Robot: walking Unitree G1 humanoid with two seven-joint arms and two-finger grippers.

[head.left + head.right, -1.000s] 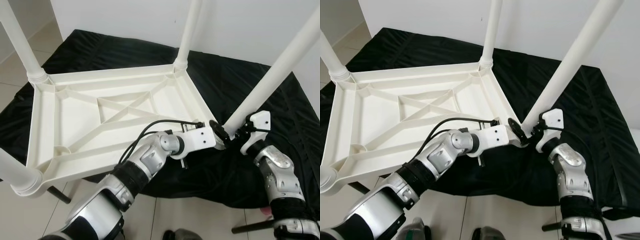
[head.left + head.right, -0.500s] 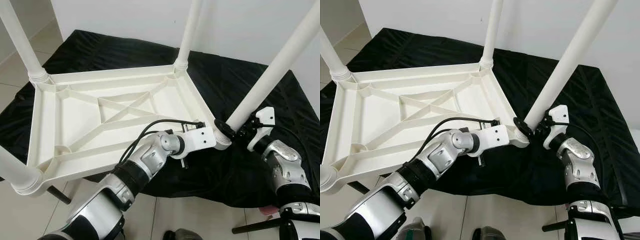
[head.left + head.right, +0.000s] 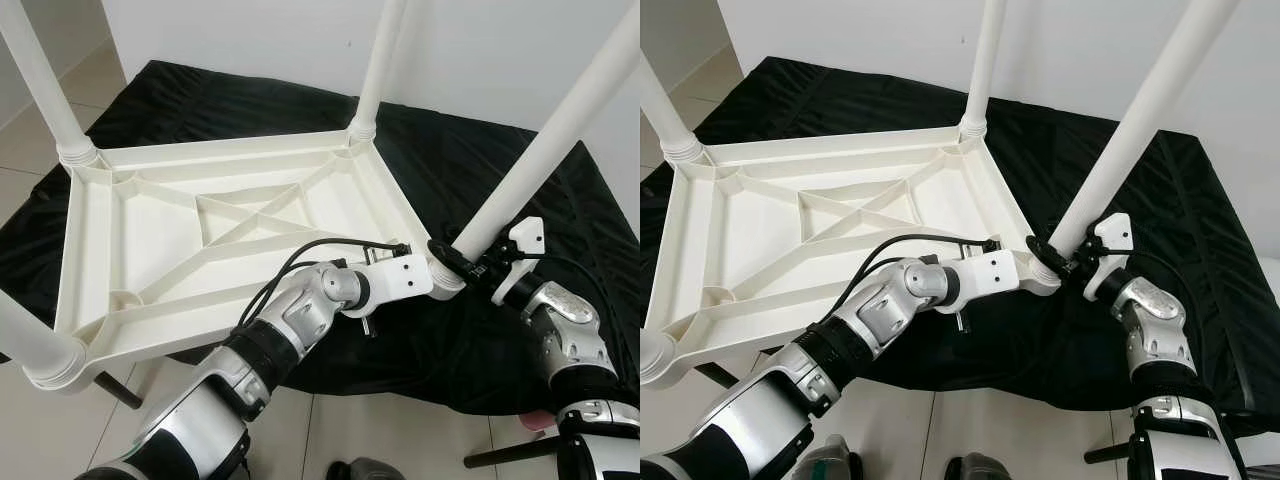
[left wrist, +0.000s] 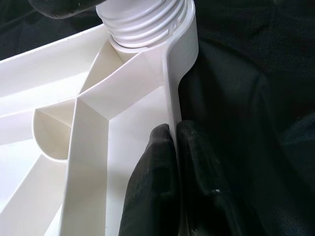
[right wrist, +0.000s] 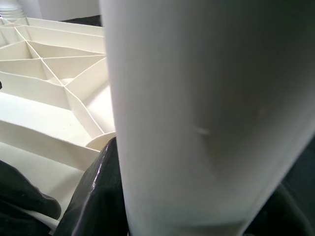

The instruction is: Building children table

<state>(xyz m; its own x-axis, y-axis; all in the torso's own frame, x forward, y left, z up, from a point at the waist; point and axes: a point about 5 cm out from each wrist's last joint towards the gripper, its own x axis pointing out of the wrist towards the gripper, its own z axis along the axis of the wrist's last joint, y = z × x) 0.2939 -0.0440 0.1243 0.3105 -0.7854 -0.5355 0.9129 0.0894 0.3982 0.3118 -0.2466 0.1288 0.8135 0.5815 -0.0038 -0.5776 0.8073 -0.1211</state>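
My left fingers (image 4: 170, 162) pinch the upturned white table's rim (image 4: 173, 83); my right fingers (image 3: 1065, 262) grip its leg (image 3: 1120, 140) near the socket.

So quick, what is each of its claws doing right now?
Left gripper: shut on the tabletop rim.
Right gripper: shut on the table leg, near its base.

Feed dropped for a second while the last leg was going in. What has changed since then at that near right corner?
The right gripper turned slightly on the leg's right side, staying clamped at the leg's base. The leg leans a little more upright over its corner socket. The left gripper stays pinched on the table frame rim beside that socket. Frame, other legs and black cloth are unchanged.
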